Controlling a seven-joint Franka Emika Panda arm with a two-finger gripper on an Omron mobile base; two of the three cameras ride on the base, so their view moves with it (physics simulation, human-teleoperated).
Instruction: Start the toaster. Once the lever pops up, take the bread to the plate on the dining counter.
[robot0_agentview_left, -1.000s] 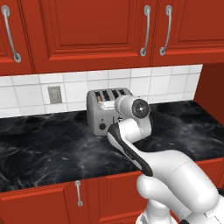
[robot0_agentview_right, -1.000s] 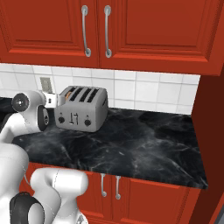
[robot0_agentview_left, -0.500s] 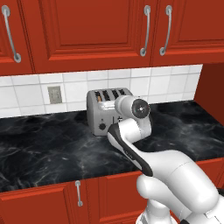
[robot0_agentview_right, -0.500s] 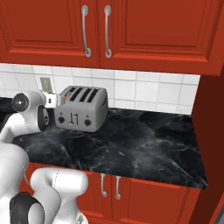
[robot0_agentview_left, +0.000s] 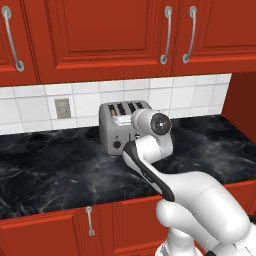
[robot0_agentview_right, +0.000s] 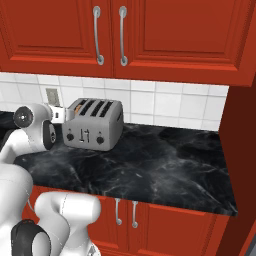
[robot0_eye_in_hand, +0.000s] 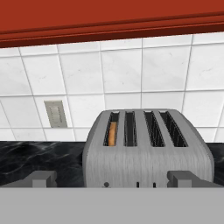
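**kitchenbot_fan:** Toaster (robot0_agentview_left: 122, 127) was sitting on the black marble wall counter (robot0_agentview_right: 165, 160), backed up against the white tile backsplash (robot0_agentview_left: 165, 97), right under the red upper cabinets (robot0_agentview_right: 150, 37). Grey four-slot box, two black knobs on the front. Bread (robot0_eye_in_hand: 112, 133) was down in the leftmost slot as the hand camera saw it, just a tan edge showing.

**panda_watcher:** And the gripper (robot0_eye_in_hand: 111, 179)? Was it grabbing anything?

**kitchenbot_fan:** Nope, fingers (robot0_eye_in_hand: 41, 178) were spread wide apart with nothing between them. It hung right in front of the toaster's upper face, aimed straight at it. Couldn't tell if a tip was touching the metal or just short of it.

**panda_watcher:** What else was around?

**kitchenbot_fan:** A grey wall outlet (robot0_agentview_left: 62, 108) on the tiles just left of the toaster, and silver handles (robot0_agentview_right: 97, 35) on the cabinet doors.
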